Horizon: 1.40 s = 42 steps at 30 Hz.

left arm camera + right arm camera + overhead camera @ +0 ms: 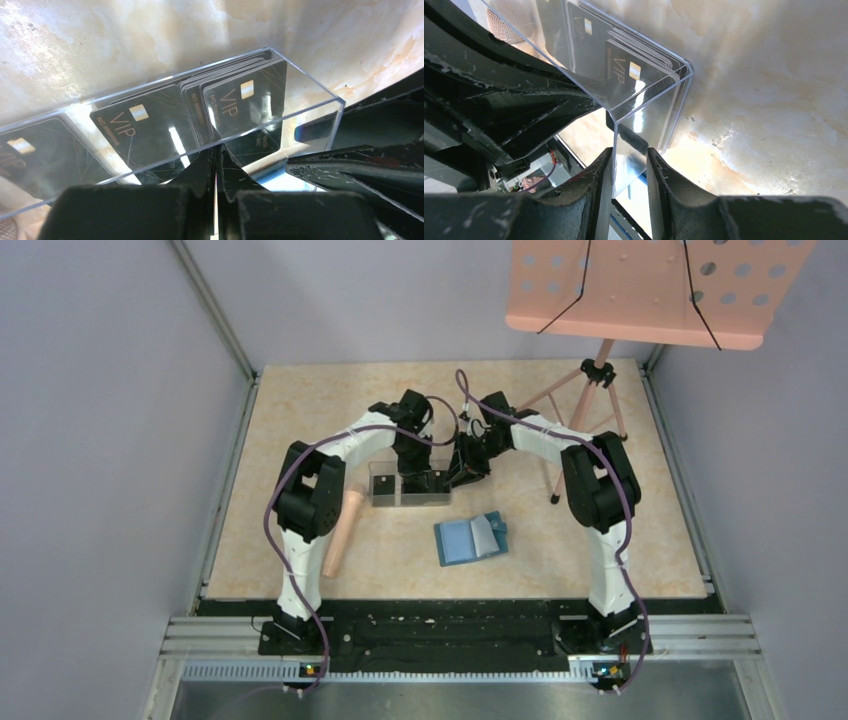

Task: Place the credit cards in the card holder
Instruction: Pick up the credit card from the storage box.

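Note:
Several black credit cards [245, 100] marked VIP lean stacked inside a clear plastic box [310, 82]; the right wrist view shows the same cards [624, 70] in that box [651, 97]. My left gripper [216, 152] is shut, its tips at the box's near rim by the front card's edge. A thin pale sliver shows between the pads, and I cannot tell whether a card is pinched. My right gripper [629, 152] is part shut on the box's end wall, its left pad against the wall. The teal card holder [470, 538] lies unfolded nearer the arm bases. From above, the left gripper [418, 480] and right gripper [468, 468] meet at the box [385, 485].
A pink cylinder [342, 530] lies left of the card holder, beside the left arm. A pink perforated music stand [640, 285] overhangs the back right, its tripod legs [580, 410] on the table behind the right arm. Grey walls enclose the table.

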Tool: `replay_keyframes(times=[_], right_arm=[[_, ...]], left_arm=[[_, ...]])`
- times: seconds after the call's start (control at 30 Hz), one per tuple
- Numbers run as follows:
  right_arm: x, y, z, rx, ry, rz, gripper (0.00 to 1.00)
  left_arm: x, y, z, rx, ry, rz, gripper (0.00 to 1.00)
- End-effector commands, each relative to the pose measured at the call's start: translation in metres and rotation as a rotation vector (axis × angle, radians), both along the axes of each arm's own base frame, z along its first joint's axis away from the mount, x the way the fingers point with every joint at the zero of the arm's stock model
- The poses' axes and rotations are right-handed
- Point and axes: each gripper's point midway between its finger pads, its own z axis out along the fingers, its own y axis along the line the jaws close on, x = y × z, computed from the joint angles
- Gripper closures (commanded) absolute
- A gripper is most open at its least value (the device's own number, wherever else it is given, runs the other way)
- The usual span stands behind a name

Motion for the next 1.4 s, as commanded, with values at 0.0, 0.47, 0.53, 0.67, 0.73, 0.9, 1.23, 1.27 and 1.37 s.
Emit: replay_keyframes(times=[0.0,0.47,0.53,0.67,0.73,0.9,1.23,1.27,1.37], right_arm=[[-0.001,0.012,0.028,0.074,-0.056,0.034,0.71],[-0.001,0.011,0.026,0.071,-0.051,0.032,0.71],[-0.001,0.011,0.027,0.072,-0.052,0.032,0.71],[-0.002,0.011,0.026,0.070,-0.050,0.032,0.71],[-0.002,0.011,0.027,0.071,-0.050,0.032,0.71],[-0.002,0.011,0.026,0.070,-0.049,0.032,0.71],[-0.002,0.010,0.025,0.066,-0.049,0.031,0.71],[-0.002,0.010,0.025,0.067,-0.049,0.030,0.71],[-0.002,0.011,0.026,0.069,-0.050,0.031,0.71]], left_arm=[[0.016,-0.017,0.029,-0.040,-0.099,-0.046,1.00],[0.010,-0.015,0.020,0.047,-0.069,-0.099,0.87],[0.009,-0.015,0.017,0.054,-0.060,-0.103,0.87],[0.008,-0.015,0.016,0.055,-0.054,-0.111,0.87],[0.007,-0.017,0.018,0.047,-0.055,-0.115,0.86],[0.008,-0.020,0.024,0.024,-0.061,-0.113,0.83],[0.015,-0.032,0.049,-0.048,-0.120,-0.091,0.85],[0.016,-0.032,0.051,-0.048,-0.128,-0.088,0.85],[0.017,-0.033,0.052,-0.061,-0.138,-0.090,0.84]])
